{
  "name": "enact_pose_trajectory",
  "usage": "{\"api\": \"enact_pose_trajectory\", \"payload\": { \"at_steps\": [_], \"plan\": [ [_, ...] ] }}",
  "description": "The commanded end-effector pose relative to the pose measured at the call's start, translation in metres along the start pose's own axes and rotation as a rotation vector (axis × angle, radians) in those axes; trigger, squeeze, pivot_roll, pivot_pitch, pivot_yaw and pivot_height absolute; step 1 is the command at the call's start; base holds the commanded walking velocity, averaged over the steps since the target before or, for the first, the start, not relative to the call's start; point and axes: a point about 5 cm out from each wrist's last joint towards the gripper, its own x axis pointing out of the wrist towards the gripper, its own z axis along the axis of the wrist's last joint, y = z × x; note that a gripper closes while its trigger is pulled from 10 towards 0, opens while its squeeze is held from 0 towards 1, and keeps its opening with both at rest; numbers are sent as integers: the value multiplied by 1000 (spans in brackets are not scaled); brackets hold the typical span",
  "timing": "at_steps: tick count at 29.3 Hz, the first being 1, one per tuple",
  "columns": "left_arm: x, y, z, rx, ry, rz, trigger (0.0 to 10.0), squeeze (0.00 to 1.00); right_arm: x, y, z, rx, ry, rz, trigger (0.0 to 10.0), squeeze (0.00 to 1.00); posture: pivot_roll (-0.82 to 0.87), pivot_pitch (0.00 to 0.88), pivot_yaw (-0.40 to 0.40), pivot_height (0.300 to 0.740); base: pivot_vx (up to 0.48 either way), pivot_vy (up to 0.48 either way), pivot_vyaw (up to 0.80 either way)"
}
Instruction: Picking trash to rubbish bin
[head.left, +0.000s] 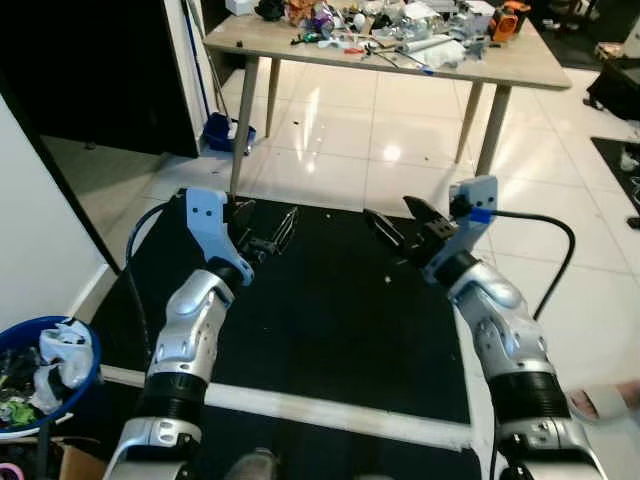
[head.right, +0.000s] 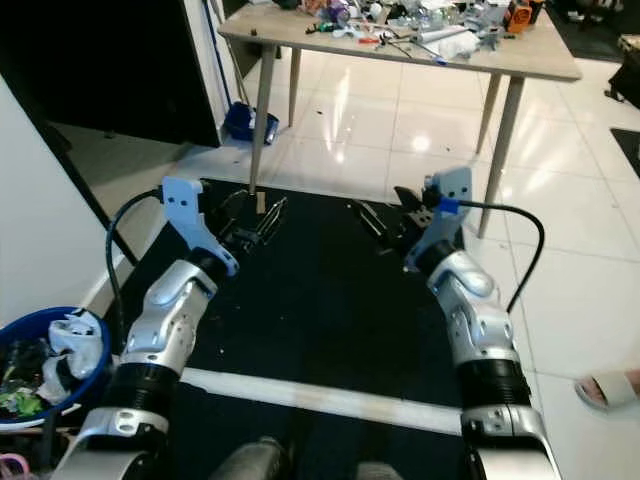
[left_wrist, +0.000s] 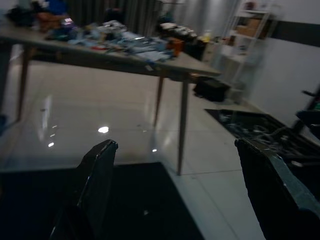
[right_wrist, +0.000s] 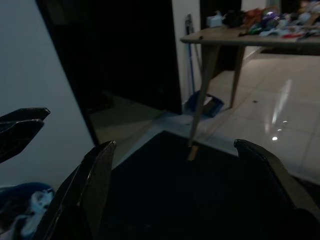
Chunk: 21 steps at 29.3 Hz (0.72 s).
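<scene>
Head camera first: I've got both silver arms raised over the black floor mat. My left gripper has its fingers spread apart, holding nothing, and my right gripper is the same, fingers parted and bare. Down at my left sits the round blue rubbish bin with crumpled white and green trash already inside it. Ahead stands a light wooden table on glossy white tiles, cluttered with tools.

Left wrist view: two black fingers wide apart, the table legs beyond them.

Right wrist view: black fingers parted again, the blue bin low beside a white wall, and a blue dustpan under the table.
</scene>
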Motion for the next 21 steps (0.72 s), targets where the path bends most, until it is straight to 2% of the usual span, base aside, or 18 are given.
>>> {"api": "enact_pose_trajectory", "payload": {
  "at_steps": [1, 21],
  "plan": [
    [1, -3, -1, -3, -4, -15, 10000, 0, 0, -3, 0, -1, 14, -10, 10000, 0, -43, 0, -55, 740, 386, 0, 0],
    [2, -4, -1, 1, -7, -41, 10000, 0, 2, -4, -1, 3, 25, -24, 10000, 0, -44, 0, -53, 740, 435, 0, 0]
  ]
}}
